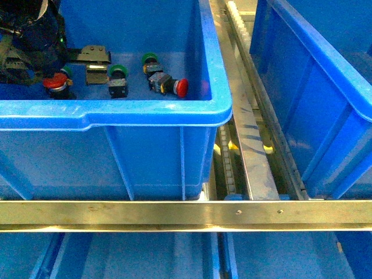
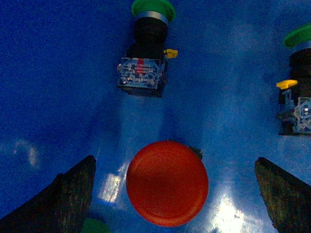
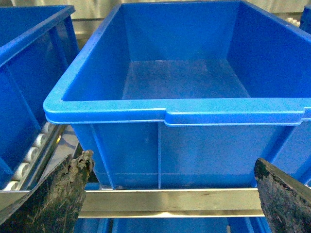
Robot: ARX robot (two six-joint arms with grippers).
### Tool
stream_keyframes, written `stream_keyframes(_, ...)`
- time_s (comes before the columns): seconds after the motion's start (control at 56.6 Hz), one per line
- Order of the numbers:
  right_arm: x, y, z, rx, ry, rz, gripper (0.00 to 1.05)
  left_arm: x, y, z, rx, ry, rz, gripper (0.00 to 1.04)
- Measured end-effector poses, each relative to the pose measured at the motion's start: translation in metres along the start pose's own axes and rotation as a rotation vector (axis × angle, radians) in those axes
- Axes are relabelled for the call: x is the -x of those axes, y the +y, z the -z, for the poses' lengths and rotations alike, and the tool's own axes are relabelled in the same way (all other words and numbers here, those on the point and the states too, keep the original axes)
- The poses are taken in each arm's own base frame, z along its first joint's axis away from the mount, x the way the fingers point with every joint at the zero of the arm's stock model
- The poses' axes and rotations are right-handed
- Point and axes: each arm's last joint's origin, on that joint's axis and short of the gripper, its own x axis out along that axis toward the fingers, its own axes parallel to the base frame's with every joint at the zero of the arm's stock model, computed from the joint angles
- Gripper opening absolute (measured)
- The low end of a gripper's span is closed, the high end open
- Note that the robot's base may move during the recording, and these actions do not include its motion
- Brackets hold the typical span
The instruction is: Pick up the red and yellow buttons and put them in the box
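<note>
A red button (image 2: pixel 166 183) stands cap-up on the blue bin floor, centred between the spread fingers (image 2: pixel 73 196) of my open left gripper (image 2: pixel 174 162), which touches nothing. In the front view this red button (image 1: pixel 56 83) sits at the bin's left under my left arm (image 1: pixel 32 43). A second red button (image 1: pixel 181 88) lies on its side further right. Yellow buttons are out of view. My right gripper (image 3: pixel 172 161) hangs open and empty before the empty blue box (image 3: pixel 180 114), outside its near wall.
Green-capped switches (image 1: pixel 118 72) (image 1: pixel 150 58) lie in the same bin (image 1: pixel 116 113), close to the red ones. In the left wrist view a green switch (image 2: pixel 146 48) sits just beyond the red cap. A metal rail (image 1: pixel 186 215) crosses in front. The box (image 1: pixel 314 81) stands to the right.
</note>
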Motion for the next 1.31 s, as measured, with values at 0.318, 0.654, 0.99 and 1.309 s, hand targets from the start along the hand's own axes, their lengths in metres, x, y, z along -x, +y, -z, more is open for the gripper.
stream_keyframes(0.318, 0.0, 0.0, 0.0, 0.0, 0.0, 0.0, 0.99, 0.0, 0.0, 0.0, -0.005, 0.006, -0.006, 0.97)
stream_keyframes(0.654, 0.0, 0.0, 0.0, 0.0, 0.0, 0.0, 0.99, -0.005, -0.003, 0.004, -0.013, 0.017, -0.011, 0.62)
stream_keyframes(0.99, 0.0, 0.0, 0.0, 0.0, 0.0, 0.0, 0.99, -0.007, -0.002, 0.004, -0.015, 0.011, -0.039, 0.34)
stream_keyframes(1.309, 0.0, 0.0, 0.0, 0.0, 0.0, 0.0, 0.99, 0.017, -0.001, -0.013, 0.061, -0.098, 0.127, 0.34)
